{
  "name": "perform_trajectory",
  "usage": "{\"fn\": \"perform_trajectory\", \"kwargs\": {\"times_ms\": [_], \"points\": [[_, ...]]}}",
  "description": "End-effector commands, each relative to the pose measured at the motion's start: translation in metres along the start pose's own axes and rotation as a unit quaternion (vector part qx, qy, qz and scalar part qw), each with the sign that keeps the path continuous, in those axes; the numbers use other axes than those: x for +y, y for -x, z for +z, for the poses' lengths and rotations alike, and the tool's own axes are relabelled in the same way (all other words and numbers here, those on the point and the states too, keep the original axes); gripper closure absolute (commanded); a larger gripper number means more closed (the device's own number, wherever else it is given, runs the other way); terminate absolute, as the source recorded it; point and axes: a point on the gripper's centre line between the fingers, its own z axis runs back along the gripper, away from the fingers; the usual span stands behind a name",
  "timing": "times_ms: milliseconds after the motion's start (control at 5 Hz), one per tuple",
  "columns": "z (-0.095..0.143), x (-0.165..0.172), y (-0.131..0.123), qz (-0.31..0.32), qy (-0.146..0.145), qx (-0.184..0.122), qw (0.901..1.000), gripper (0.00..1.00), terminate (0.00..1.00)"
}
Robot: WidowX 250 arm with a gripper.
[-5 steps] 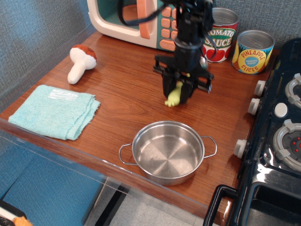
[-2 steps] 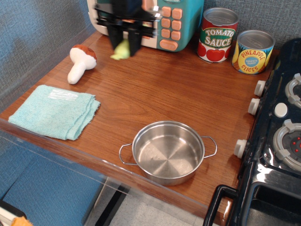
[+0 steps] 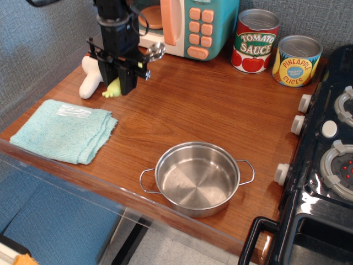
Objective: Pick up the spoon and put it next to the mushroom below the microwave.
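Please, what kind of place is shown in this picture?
Most likely a toy kitchen set up on a wooden counter: a toy microwave stands at the back, a black stove is on the right, and a steel pot and two food cans sit nearby.

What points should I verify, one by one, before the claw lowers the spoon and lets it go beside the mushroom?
1. Spoon held: ok. The claw is shut on the metal spoon with the pale yellow-green plastic handle.
2. Position: ok. Spoon hangs just right of the white-stemmed, brown-capped toy mushroom.
3. Below the teal and cream toy microwave: ok.
4. Landing spot on the wooden counter: cannot tell, the claw hides it.
5. Height over the counter: cannot tell.
6. Folded turquoise cloth out of the way: ok.
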Motion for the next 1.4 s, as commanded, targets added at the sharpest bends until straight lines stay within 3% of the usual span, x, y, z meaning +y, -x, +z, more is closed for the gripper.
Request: {"fn": "perform_trajectory", "kwargs": {"times_ms": [0,200,400,600,1000,1200], "points": [[-0.006,0.004,-0.018,0.006,-0.017,-0.016,0.9997,1.00,0.00],[-0.014,0.000,-0.024,0.014,-0.016,-0.007,0.9997,1.00,0.00],[-0.012,-0.002,-0.023,0.014,-0.016,-0.010,0.9997,0.00,0.00],[0.004,-0.003,-0.022,0.016,-0.001,-0.027,0.9995,0.00,0.00],[0.068,0.002,-0.011,0.044,0.033,-0.069,0.9961,0.00,0.00],[0.072,0.004,-0.007,0.042,0.016,-0.067,0.9967,0.00,0.00]]}}
